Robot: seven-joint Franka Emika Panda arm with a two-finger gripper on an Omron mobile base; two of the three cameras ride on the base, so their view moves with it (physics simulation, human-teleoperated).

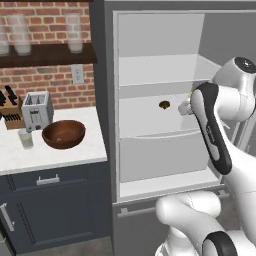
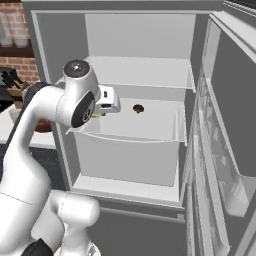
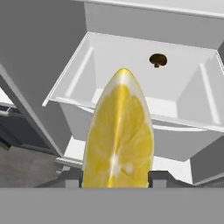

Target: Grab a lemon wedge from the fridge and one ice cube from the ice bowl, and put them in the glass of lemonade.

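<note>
In front of the open fridge (image 1: 112, 100), the gripper (image 3: 116, 177) pinches the lemon wedge (image 3: 118, 131), which stands upright between its two fingers and points up toward the white drawer (image 3: 131, 57). A small brown lump (image 3: 158, 59) lies at the back of that drawer. On the counter (image 1: 75, 150) to the left, the wooden bowl (image 1: 63, 133) sits beside the glass of lemonade (image 1: 26, 139), with a toaster (image 1: 37, 110) just behind them.

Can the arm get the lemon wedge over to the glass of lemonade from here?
Probably yes. The fingers hold the lemon wedge at the open fridge; the glass of lemonade stands uncovered on the counter to the left, but far off, so the base may need to drive.
</note>
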